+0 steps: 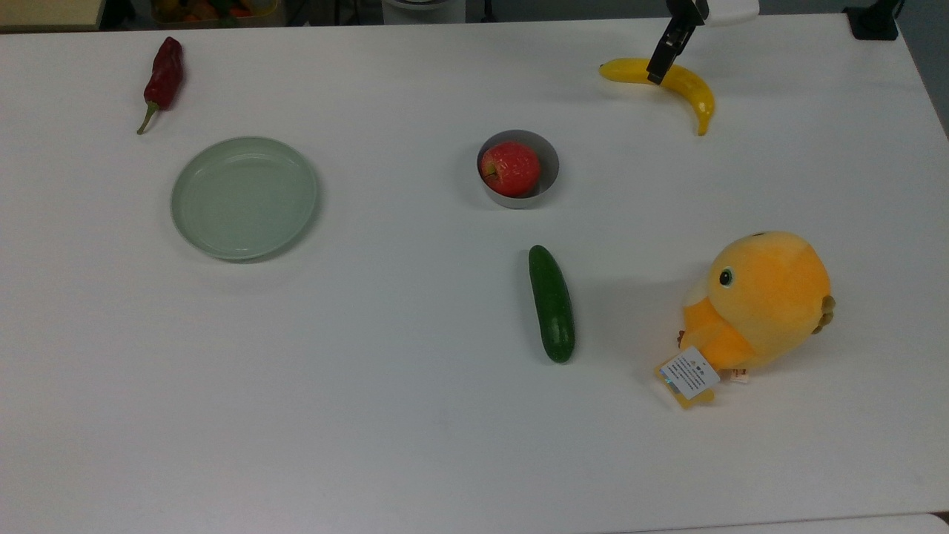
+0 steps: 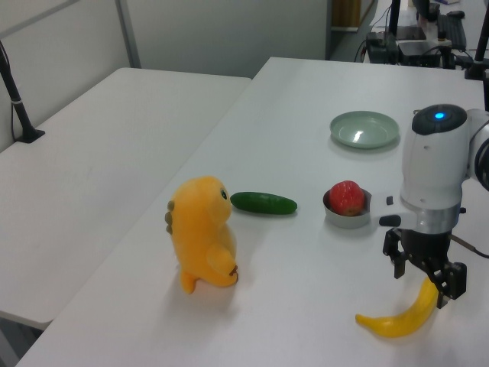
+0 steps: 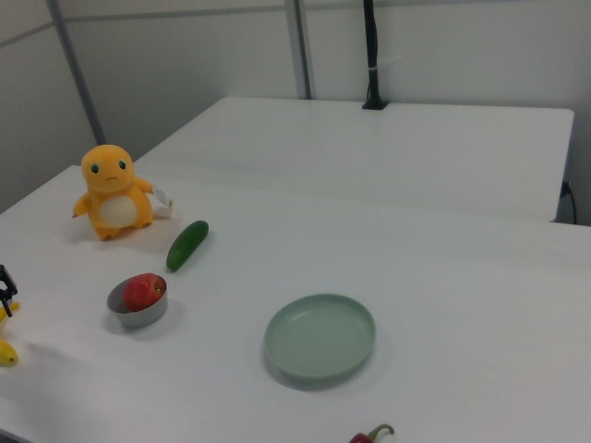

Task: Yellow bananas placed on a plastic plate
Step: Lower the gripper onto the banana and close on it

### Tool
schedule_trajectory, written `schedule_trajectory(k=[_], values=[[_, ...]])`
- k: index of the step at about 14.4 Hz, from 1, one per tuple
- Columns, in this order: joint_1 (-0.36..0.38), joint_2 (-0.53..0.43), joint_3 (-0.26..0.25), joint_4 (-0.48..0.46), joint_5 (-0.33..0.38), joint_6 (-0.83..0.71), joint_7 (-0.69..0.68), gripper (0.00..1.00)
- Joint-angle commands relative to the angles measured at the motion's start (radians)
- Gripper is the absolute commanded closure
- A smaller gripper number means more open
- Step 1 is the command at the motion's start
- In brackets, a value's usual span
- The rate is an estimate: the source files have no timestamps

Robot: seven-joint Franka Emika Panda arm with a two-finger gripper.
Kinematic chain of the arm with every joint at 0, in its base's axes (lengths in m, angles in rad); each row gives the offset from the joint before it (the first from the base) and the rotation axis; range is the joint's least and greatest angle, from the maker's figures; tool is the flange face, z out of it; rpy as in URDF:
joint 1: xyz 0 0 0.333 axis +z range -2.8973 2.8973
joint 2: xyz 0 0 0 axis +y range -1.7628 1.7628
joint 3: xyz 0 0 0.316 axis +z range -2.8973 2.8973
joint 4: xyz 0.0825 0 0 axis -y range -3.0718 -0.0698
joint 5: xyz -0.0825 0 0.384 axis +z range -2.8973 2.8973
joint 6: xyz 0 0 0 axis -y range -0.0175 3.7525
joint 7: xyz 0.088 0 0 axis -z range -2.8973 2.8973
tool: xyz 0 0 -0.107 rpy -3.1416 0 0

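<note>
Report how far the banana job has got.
Done: nothing placed; the round pale-green plastic plate lies bare. In hand: the open claw hangs at the curved yellow banana, which lies on the white table, ungrasped. Left: close on it, lift, carry past the grey metal bowl, set down.

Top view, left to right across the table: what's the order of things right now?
Red chili pepper → plastic plate → apple in its metal bowl → cucumber → banana under the gripper → orange plush toy.
</note>
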Motion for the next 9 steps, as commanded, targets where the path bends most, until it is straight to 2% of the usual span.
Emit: schedule_trajectory(k=[1,6,7,9], values=[[0.017,0.036,-0.005,-0.013,-0.046,0.023,-0.013,0.04],[0.031,0.063,-0.005,-0.012,-0.061,0.023,-0.010,0.06],[0.032,0.064,-0.007,-0.013,-0.072,0.023,-0.010,0.17],[0.031,0.069,-0.007,-0.012,-0.095,0.021,-0.011,0.69]])
